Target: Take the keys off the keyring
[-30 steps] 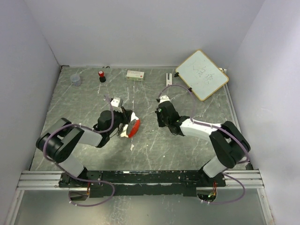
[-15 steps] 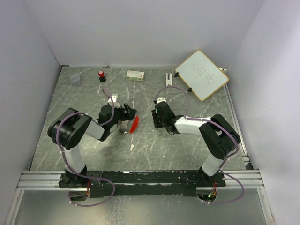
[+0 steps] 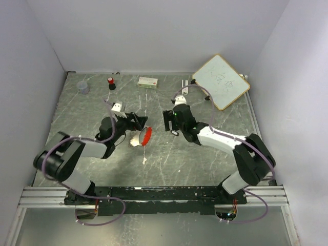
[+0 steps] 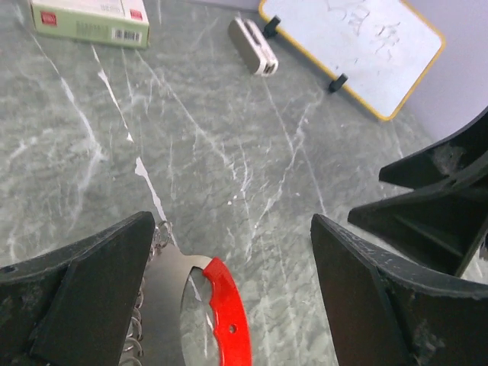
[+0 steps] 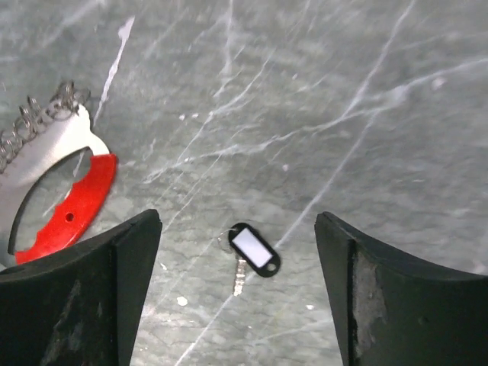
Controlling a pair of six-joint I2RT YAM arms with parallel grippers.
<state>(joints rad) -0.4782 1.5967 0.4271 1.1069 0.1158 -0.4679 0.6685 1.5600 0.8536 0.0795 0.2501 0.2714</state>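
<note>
The keyring is a silver and red carabiner [image 4: 217, 316] with several wire rings [image 4: 156, 235] along its edge. It lies flat on the table [image 3: 205, 164], low between the fingers of my open left gripper [image 4: 232, 229] and apart from both pads. In the top view the carabiner [image 3: 145, 136] sits just in front of the left gripper [image 3: 138, 124]. One small silver key [image 5: 239, 279] with a black tag [image 5: 255, 249] lies loose on the table, below my open right gripper [image 5: 238, 221]. The right wrist view also shows the carabiner [image 5: 72, 204] to the left. The right gripper [image 3: 171, 123] hangs over the tagged key [image 3: 175, 133].
At the back edge stand a green-white box [image 3: 148, 81], a red-capped black bottle [image 3: 110, 83], a clear cup [image 3: 82, 87] and a small white clip [image 3: 184, 85]. A yellow-framed whiteboard [image 3: 221, 81] leans at the back right. Walls close in both sides.
Both grippers have gone from shut to open. The left arm has stayed near the carabiner, which now lies free. The right gripper has moved toward the back, with the tagged key under it.
</note>
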